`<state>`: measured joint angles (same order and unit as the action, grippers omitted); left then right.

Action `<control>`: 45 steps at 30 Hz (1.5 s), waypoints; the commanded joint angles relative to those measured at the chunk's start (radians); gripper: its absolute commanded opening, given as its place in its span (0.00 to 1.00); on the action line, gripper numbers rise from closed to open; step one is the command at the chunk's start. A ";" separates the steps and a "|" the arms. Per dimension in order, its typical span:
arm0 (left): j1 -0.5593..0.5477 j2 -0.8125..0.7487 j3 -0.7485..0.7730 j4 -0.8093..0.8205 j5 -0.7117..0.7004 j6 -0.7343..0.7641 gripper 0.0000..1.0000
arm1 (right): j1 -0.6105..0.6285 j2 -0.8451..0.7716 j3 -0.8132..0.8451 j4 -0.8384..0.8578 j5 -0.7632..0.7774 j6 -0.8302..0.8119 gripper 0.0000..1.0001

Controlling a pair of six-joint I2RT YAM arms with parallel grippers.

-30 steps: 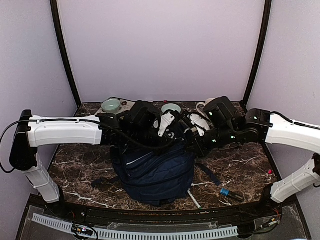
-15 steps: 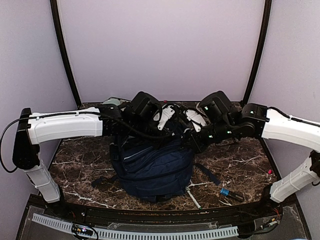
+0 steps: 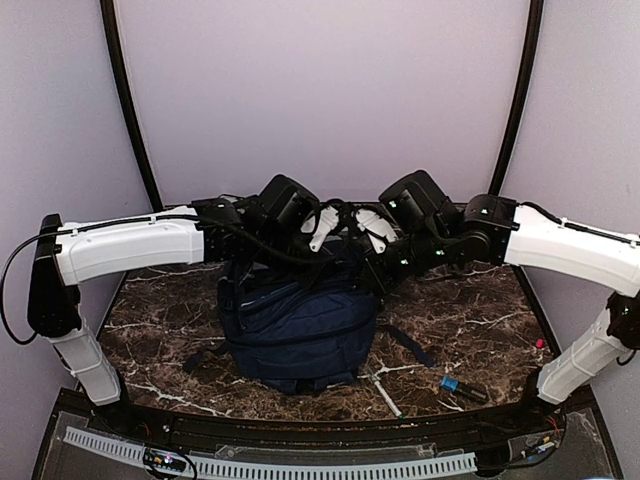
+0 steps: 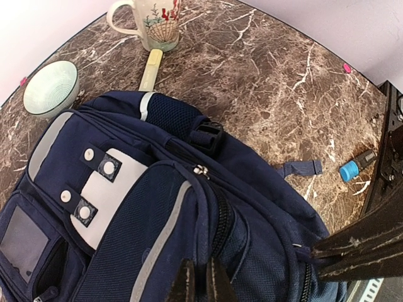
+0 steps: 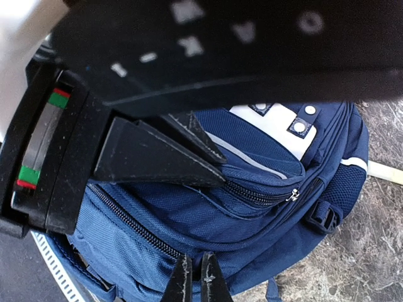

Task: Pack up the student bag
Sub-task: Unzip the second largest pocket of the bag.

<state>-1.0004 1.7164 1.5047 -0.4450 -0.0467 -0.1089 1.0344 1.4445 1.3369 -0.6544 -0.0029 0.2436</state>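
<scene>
Arms (image 3: 130, 250) (image 3: 565, 240) converge over student bag (image 3: 300, 330), jaws pinching fabric.

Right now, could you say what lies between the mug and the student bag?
A pale yellow stick lies between mug and student bag, in the left wrist view.

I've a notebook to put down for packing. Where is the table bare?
Bare table lies left of the student bag, out to the edge, and right of it, beyond the strap. Crowded: mug, bowl and highlighter behind the bag; blue-capped marker front right.
</scene>
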 commanded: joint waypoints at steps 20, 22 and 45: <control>0.034 -0.034 0.010 0.232 -0.121 -0.035 0.00 | 0.169 0.055 0.171 0.222 -0.306 -0.002 0.00; 0.034 -0.053 -0.031 0.249 -0.114 -0.054 0.00 | 0.169 0.021 0.139 0.266 -0.305 0.013 0.00; 0.064 -0.107 -0.218 0.282 -0.115 -0.244 0.00 | 0.173 -0.133 -0.024 0.512 -0.351 0.061 0.00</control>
<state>-0.9977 1.6081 1.3693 -0.3645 -0.0582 -0.2886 1.0885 1.3685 1.2556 -0.5011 0.0055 0.2935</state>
